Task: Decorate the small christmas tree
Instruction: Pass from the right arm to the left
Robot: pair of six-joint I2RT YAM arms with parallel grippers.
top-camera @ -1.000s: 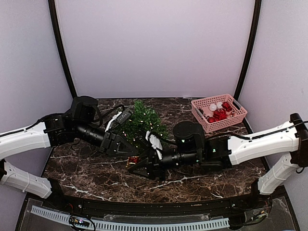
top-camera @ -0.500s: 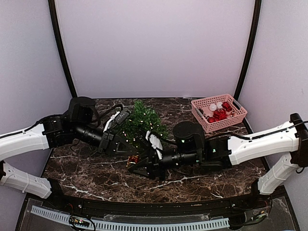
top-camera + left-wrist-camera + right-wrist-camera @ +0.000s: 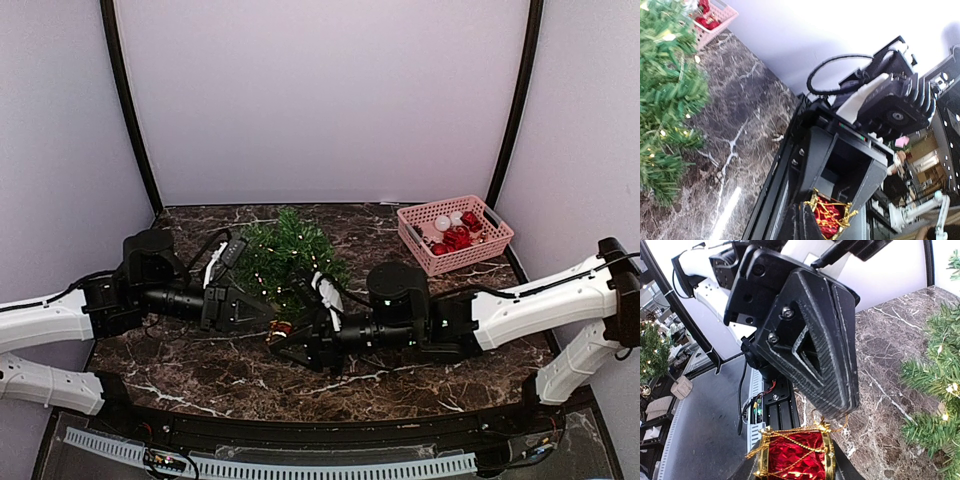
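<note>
The small christmas tree (image 3: 290, 250) stands upright mid-table, its green branches also in the left wrist view (image 3: 665, 90) and the right wrist view (image 3: 935, 385). A red drum ornament (image 3: 795, 455) with gold trim sits between the fingers of my right gripper (image 3: 285, 335), which holds it just in front of the tree. My left gripper (image 3: 255, 312) points at it from the left, jaws shut. Its tip (image 3: 849, 401) pinches the drum's thin gold loop (image 3: 840, 421). From the left wrist, the drum (image 3: 829, 217) shows beside the shut left fingertips (image 3: 807, 215).
A pink basket (image 3: 492, 240) with red and white ornaments stands at the back right, also seen in the left wrist view (image 3: 722, 17). Both forearms lie low across the front half of the marble table (image 3: 200, 375), meeting near its middle.
My left gripper has closed at the drum's top, and the left arm's elbow has drawn back to the left and lower. The right gripper keeps its hold on the drum.
</note>
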